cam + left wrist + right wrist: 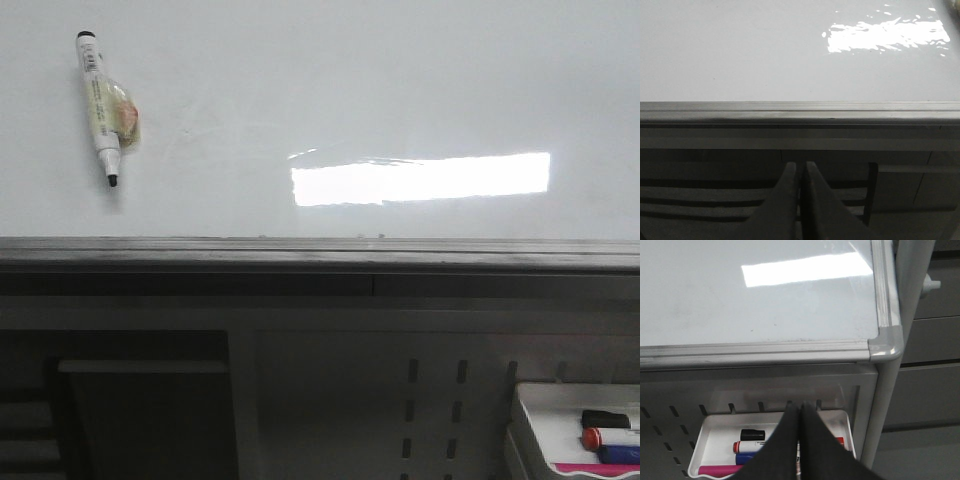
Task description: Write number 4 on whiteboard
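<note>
The whiteboard (400,100) fills the upper part of the front view, with a bright glare patch and a dark grey ledge (320,255) along its lower edge. No number 4 shows on it; the board is blank. A white marker (100,105) with a black tip pointing down is stuck to the board at upper left by a yellowish patch. My left gripper (800,165) is shut and empty, below the ledge of the whiteboard (740,50). My right gripper (801,405) is shut and empty, above a white tray (707,427) below the corner of the whiteboard (740,305). Neither gripper shows in the front view.
The white tray (545,400) hangs at lower right on a slotted panel. It holds a black cap (752,434), a red-tipped white marker (752,446), a blue marker (747,458) and a pink one (720,470). A grey post (890,390) stands at the board's right corner.
</note>
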Robot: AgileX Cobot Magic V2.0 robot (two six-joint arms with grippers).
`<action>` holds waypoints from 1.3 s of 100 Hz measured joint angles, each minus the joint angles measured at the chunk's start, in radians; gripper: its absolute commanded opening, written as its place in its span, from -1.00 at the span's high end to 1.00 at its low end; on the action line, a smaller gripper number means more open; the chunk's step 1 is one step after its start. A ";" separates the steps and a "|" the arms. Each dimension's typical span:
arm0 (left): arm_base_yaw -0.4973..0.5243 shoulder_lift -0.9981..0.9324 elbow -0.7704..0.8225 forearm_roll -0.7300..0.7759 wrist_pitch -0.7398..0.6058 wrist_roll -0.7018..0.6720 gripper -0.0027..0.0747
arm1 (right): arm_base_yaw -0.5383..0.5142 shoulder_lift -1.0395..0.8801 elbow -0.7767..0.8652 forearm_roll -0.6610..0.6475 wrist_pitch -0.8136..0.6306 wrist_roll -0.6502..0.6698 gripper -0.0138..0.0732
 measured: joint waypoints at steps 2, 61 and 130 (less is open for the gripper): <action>0.000 0.000 0.000 0.000 0.000 0.000 0.98 | 0.000 0.000 0.000 0.000 0.000 0.000 0.83; 0.000 0.000 0.000 0.000 0.000 0.000 0.98 | 0.000 0.000 -0.002 0.000 0.000 0.000 0.83; 0.000 0.000 0.000 0.000 0.000 0.000 0.98 | 0.000 0.000 0.000 -0.114 -0.032 0.000 0.83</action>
